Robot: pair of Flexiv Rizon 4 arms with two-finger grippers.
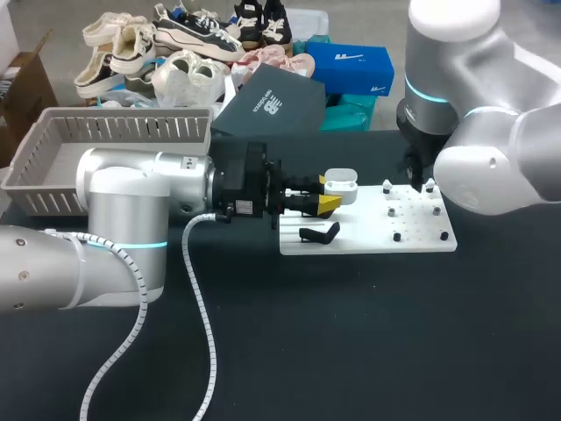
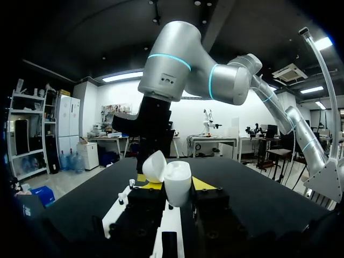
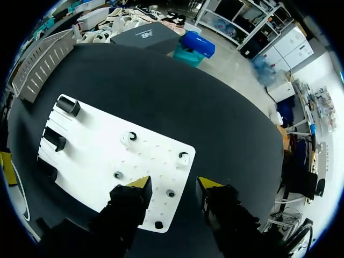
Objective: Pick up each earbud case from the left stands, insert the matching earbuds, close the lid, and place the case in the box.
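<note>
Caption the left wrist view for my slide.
Left gripper holding the open white earbud case, right arm just ahead.

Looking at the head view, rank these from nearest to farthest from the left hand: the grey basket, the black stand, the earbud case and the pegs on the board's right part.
1. earbud case: between the left hand's fingers.
2. black stand: just beside the hand, on the white board.
3. pegs: farther right on the board.
4. grey basket: at the table's back left.
</note>
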